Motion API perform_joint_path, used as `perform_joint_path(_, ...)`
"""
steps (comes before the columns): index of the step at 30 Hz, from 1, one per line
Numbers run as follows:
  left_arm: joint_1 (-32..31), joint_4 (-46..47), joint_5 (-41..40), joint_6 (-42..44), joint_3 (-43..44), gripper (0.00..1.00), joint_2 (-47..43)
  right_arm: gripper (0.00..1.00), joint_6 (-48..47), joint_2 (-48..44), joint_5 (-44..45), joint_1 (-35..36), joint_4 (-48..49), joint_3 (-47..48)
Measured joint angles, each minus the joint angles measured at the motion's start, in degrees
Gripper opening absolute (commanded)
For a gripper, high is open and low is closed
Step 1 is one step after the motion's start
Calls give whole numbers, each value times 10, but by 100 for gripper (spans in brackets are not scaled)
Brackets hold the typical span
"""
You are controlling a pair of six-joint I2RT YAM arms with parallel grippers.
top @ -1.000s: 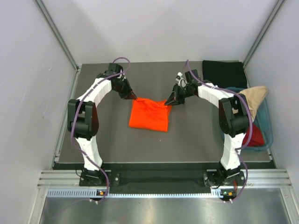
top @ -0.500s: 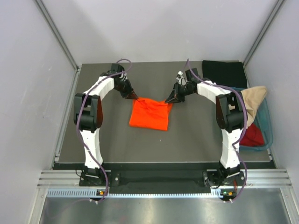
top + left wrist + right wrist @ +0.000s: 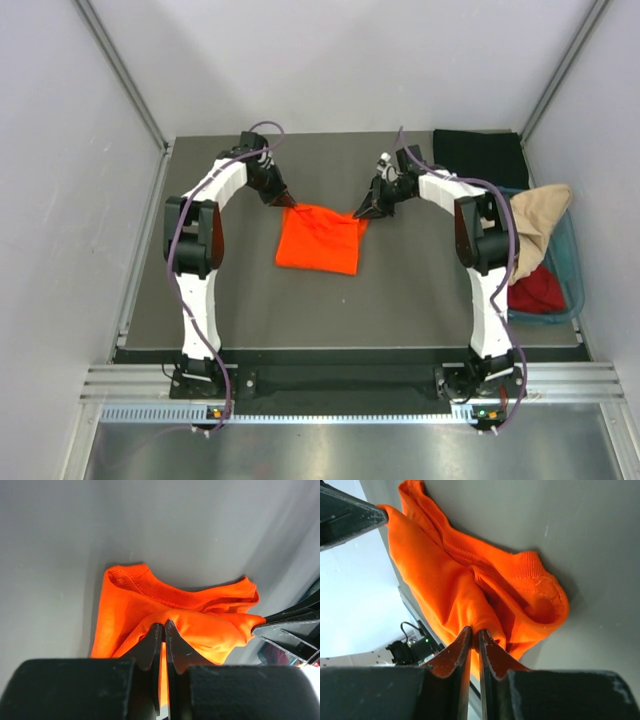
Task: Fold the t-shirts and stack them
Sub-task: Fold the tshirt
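**Set both corners down together**

The orange shirt (image 3: 320, 240) lies partly folded in the middle of the surface (image 3: 230, 300). The left gripper (image 3: 290, 205) is pinched tight on its far left corner. The right gripper (image 3: 360, 214) is pinched on the far right corner. I think both should move low and at the same speed, so the edge lands straight, then let go together.
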Motion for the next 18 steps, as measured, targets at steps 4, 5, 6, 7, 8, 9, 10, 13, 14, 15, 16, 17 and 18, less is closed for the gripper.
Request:
perform_joint_path(4,2,-1,-6,0,1,5,1,19,0,16,-4,-1,-7,26)
perform_joint_path(5,2,-1,-7,0,1,8,2,21,0,19,-5,-2,-7,31)
perform_joint_path(6,3,-1,-10,0,3,12,4,23,0,21,-6,-2,-8,35)
perform_joint_path(7,3,-2,-12,1,5,23,6,30,0,23,-5,-3,-9,37)
perform_joint_path(8,4,-3,-16,3,9,28,9,32,1,24,-6,-4,-11,40)
perform_joint_path(9,4,-5,-23,4,11,31,10,35,0,26,-6,-6,-14,43)
perform_joint_path(10,4,-7,-31,4,12,35,10,40,-2,29,-5,-9,-20,51)
perform_joint_path(13,6,-14,-60,12,21,43,7,51,-16,33,9,-22,-49,77)
perform_joint_path(14,6,-16,-69,14,21,45,3,52,-24,33,17,-27,-63,90)
perform_joint_path(15,6,-20,-77,17,21,45,-3,54,-35,33,28,-32,-77,103)
perform_joint_path(16,7,-24,-82,18,21,45,-11,55,-46,33,38,-36,-87,116)
perform_joint_path(17,7,-22,-86,20,14,44,-26,55,-56,30,47,-38,-94,123)
perform_joint_path(18,7,-22,-85,20,3,43,-43,56,-64,24,56,-40,-99,123)
